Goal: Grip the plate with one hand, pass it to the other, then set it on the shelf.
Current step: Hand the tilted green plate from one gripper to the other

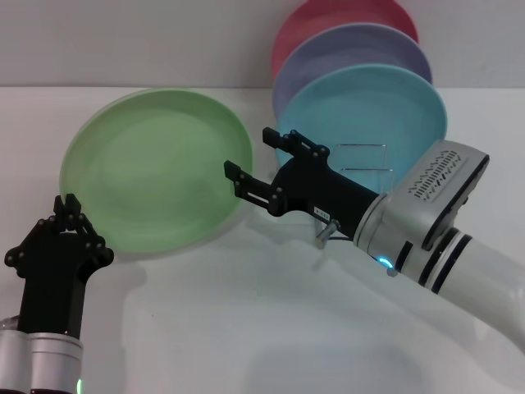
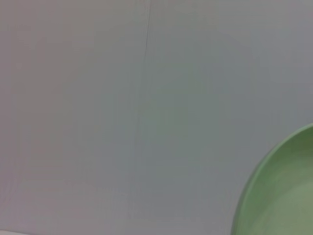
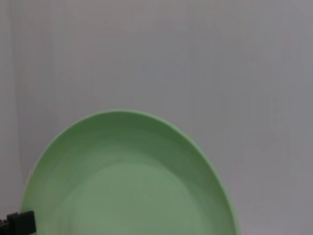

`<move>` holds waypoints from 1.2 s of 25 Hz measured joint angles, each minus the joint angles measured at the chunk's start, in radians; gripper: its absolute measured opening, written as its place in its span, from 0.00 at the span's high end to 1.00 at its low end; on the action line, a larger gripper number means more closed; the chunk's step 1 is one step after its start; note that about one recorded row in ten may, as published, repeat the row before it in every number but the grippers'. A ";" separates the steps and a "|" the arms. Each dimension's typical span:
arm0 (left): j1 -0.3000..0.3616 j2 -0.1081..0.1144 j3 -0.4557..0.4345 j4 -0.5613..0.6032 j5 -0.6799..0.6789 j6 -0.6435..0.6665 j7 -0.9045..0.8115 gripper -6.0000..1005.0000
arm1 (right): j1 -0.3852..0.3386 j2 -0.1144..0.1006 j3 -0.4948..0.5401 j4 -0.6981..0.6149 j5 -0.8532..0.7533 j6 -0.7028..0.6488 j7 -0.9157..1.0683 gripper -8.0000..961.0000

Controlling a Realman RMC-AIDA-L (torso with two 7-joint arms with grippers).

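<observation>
Left tool [image 1: 67,215] clenched on the plate [image 1: 156,180] at its lower-left rim, holding it tilted up above the counter [image 1: 246,328]. Right tool [image 1: 246,160] spread wide, released, fingertips right at the plate's right edge, one finger over the rim; contact unclear. Rack [image 1: 361,168] just behind the right tool, with blue plate [image 1: 369,115], purple [image 1: 353,53] and red [image 1: 344,20] plates standing behind.
</observation>
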 joint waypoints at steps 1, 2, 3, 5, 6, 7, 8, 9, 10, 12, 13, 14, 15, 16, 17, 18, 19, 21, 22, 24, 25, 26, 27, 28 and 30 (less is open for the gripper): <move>0.000 0.000 0.000 0.000 0.000 0.000 0.000 0.96 | 0.000 0.000 0.000 0.000 0.000 0.000 0.000 0.18; -0.001 0.000 0.000 0.000 -0.001 0.000 0.000 0.96 | 0.003 0.000 -0.001 -0.001 0.000 0.001 0.003 0.18; -0.001 0.000 0.001 0.000 -0.003 0.001 0.001 0.96 | 0.005 0.000 -0.001 -0.002 0.000 0.003 0.006 0.18; -0.001 0.000 0.001 -0.005 -0.012 0.002 0.004 0.96 | 0.008 0.000 -0.003 -0.002 0.000 0.013 0.011 0.18; -0.001 0.000 0.001 -0.005 -0.012 0.002 0.004 0.96 | 0.008 0.000 -0.003 -0.002 0.000 0.019 0.012 0.18; -0.001 0.000 0.001 -0.008 -0.015 0.002 0.009 0.96 | 0.009 0.000 -0.003 -0.001 0.000 0.022 0.012 0.18; -0.001 0.000 0.001 -0.011 -0.019 0.002 0.015 0.96 | 0.009 0.000 -0.003 -0.001 0.000 0.024 0.012 0.18; -0.001 0.000 0.001 -0.016 -0.024 0.002 0.022 0.96 | 0.011 0.001 -0.003 -0.001 0.000 0.025 0.013 0.18; -0.005 0.000 0.001 -0.027 -0.046 0.002 0.042 0.96 | 0.013 0.001 -0.002 -0.001 0.000 0.027 0.013 0.19; -0.008 0.000 0.001 -0.032 -0.060 0.002 0.052 0.96 | 0.017 0.002 0.002 -0.001 0.000 0.036 0.013 0.19; -0.008 0.000 0.001 -0.032 -0.060 0.002 0.052 0.96 | 0.021 0.002 0.004 0.000 0.000 0.044 0.013 0.19; -0.011 0.000 0.002 -0.034 -0.068 0.002 0.058 0.96 | 0.022 0.003 0.006 0.000 0.000 0.051 0.013 0.19; -0.013 0.000 0.003 -0.036 -0.073 0.002 0.064 0.96 | 0.028 0.004 0.007 0.000 0.000 0.062 0.013 0.19; -0.013 0.000 0.005 -0.041 -0.077 0.002 0.074 0.96 | 0.028 0.004 0.007 0.000 0.000 0.062 0.013 0.19; -0.014 0.000 0.005 -0.047 -0.081 0.002 0.084 0.96 | 0.029 0.004 0.007 0.001 0.000 0.065 0.013 0.19; -0.014 0.000 0.005 -0.055 -0.086 0.003 0.097 0.96 | 0.030 0.005 0.007 0.001 0.000 0.067 0.013 0.19; -0.014 0.000 0.005 -0.061 -0.089 0.004 0.107 0.96 | 0.031 0.005 0.008 0.001 0.000 0.069 0.013 0.19; -0.012 0.000 0.006 -0.086 -0.104 0.012 0.145 0.96 | 0.033 0.006 0.008 0.007 0.001 0.084 0.013 0.19; -0.012 0.000 0.006 -0.086 -0.104 0.012 0.145 0.96 | 0.035 0.006 0.008 0.011 0.002 0.092 0.013 0.19; -0.011 0.000 0.008 -0.101 -0.118 0.016 0.171 0.96 | 0.036 0.006 0.009 0.019 0.003 0.104 0.013 0.19; -0.011 0.000 0.008 -0.111 -0.129 0.022 0.190 0.96 | 0.037 0.006 0.010 0.022 0.004 0.106 0.013 0.19; -0.011 0.000 0.008 -0.111 -0.129 0.022 0.190 0.96 | 0.037 0.006 0.010 0.022 0.004 0.106 0.013 0.19; -0.011 0.000 0.008 -0.114 -0.133 0.025 0.195 0.96 | 0.038 0.006 0.010 0.023 0.004 0.107 0.013 0.19; -0.010 0.000 0.008 -0.116 -0.137 0.027 0.196 0.96 | 0.039 0.006 0.010 0.024 0.004 0.109 0.013 0.19; -0.009 0.000 0.008 -0.129 -0.158 0.029 0.209 0.96 | 0.047 0.007 0.010 0.028 0.005 0.127 0.013 0.19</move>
